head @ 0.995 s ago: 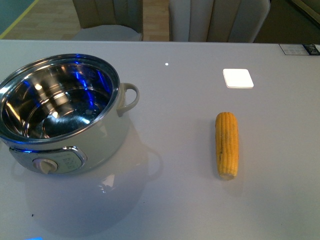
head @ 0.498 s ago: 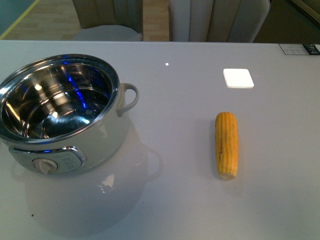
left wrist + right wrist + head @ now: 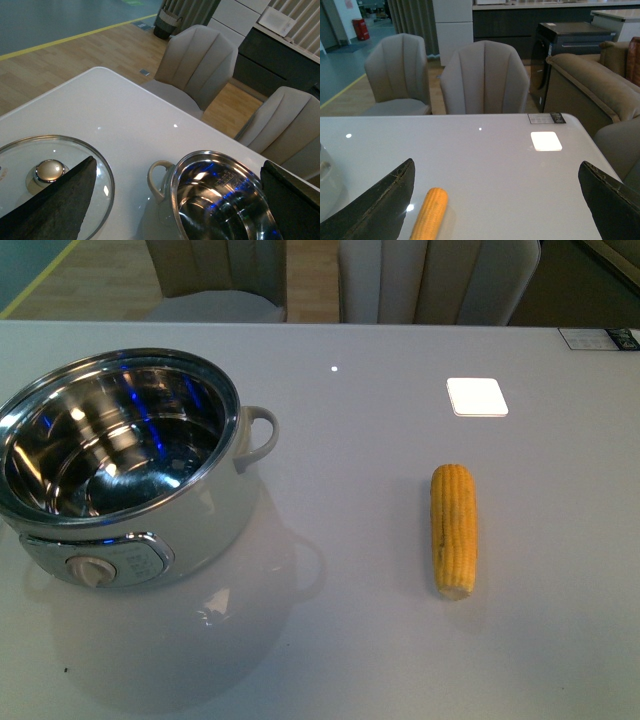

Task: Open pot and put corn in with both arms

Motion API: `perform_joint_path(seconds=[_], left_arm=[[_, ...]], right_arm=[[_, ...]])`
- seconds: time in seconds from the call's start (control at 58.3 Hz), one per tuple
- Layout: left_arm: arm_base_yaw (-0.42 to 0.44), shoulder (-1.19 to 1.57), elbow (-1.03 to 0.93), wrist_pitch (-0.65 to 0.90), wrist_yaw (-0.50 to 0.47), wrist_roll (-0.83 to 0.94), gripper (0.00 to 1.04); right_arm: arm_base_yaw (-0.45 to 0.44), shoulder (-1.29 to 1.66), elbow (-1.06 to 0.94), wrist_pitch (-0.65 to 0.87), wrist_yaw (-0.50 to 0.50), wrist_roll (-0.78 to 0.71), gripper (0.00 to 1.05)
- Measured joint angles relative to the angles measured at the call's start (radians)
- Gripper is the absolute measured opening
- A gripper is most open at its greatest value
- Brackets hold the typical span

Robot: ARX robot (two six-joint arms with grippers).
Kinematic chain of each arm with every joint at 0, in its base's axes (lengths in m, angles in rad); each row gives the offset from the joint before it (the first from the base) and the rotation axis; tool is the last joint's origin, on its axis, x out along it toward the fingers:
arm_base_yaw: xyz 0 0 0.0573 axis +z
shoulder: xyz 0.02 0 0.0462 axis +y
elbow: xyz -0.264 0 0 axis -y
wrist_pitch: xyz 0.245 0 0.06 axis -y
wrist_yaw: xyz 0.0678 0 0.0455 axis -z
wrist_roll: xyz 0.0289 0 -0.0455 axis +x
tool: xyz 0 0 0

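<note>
Blue glints point(image 3: 140, 408) fainter in the pot point(image 3: 205, 515), corn point(image 3: 454, 530) well apart

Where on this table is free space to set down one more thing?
Widest free patch: to the right of the pot and the corn. Also free: the table behind them, up to the white square. Crowded: the glass lid lies beside the pot.

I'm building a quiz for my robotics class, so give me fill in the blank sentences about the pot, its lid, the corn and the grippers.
1. The pot stands open and its steel bowl is ___.
2. The corn lies on the ___, apart from the pot.
3. The glass lid lies flat beside the pot with its ___ facing up.
4. The left gripper and the right gripper are both ___, holding nothing.
Missing words: empty; table; knob; open.
</note>
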Motion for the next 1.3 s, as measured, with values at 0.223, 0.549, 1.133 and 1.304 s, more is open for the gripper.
perform_joint_path(seconds=[0.223,0.549,1.133,1.304], left_arm=[[-0.018,-0.026,-0.025,0.074,0.112,0.149,0.82],[-0.239,-0.410,-0.080,-0.214,-0.072,0.327,0.23],[-0.534,-0.800,-0.081,-0.575,-0.358,0.336,0.03],[-0.536,-0.852,-0.081,-0.625,-0.360,0.336,0.03]], right_arm=[[0.000,0.000,0.000,0.000,0.001,0.000,0.96],[0.000,0.000,0.000,0.000,0.001,0.000,0.96],[0.000,0.000,0.000,0.000,0.000,0.000,0.96],[0.000,0.000,0.000,0.000,0.001,0.000,0.96]])
